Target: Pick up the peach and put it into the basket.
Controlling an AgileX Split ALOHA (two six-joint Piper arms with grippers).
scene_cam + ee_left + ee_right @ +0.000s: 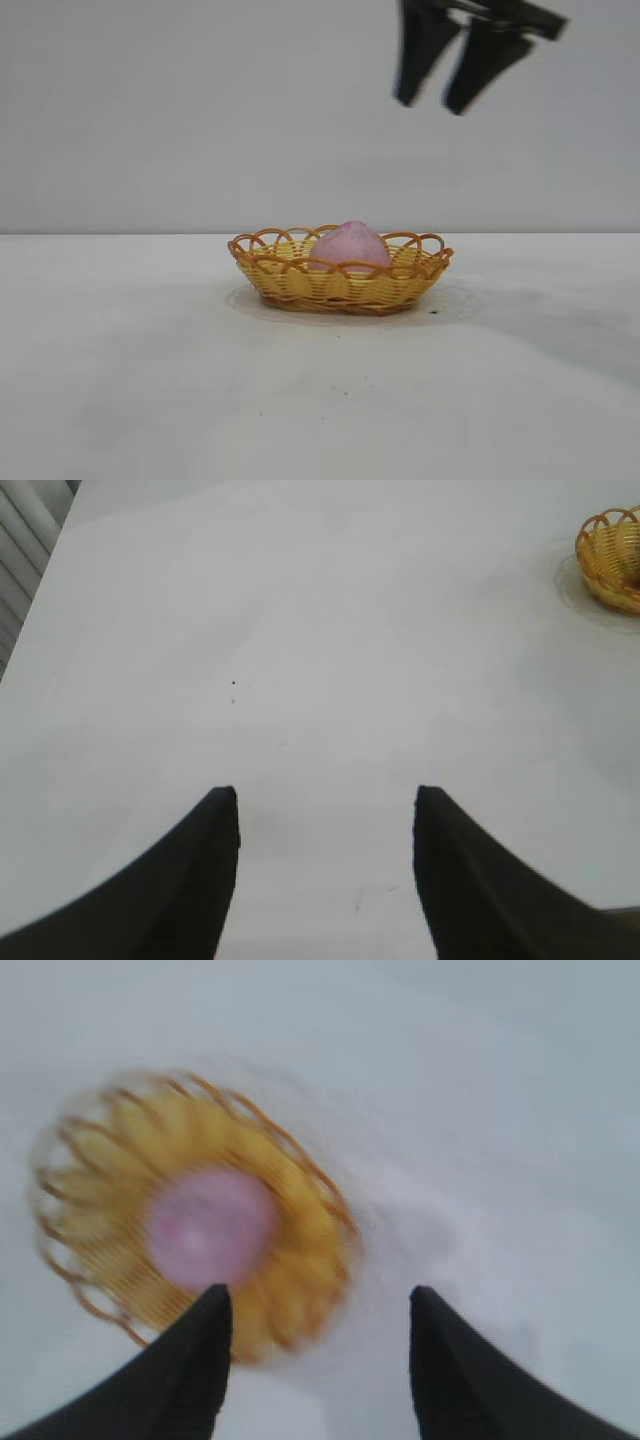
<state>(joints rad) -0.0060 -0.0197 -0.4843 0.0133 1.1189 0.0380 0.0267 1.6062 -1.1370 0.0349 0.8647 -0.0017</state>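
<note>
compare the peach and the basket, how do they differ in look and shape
The peach is a matte dusty-pink lump, while the basket is yellow-tan woven wicker with an orange-brown looped rim. The peach is rounded with a slightly pointed top; the basket is shallow, oval and open. The peach is smaller and sits inside the wider basket, its top rising above the rim. Both rest on the white table.

Level exterior camera and both downward-looking wrist cameras share the basket (340, 275).

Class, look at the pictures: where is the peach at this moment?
In the exterior view the peach sits inside the wicker basket at the middle of the table, with the open right gripper high above it, to its right.
</note>
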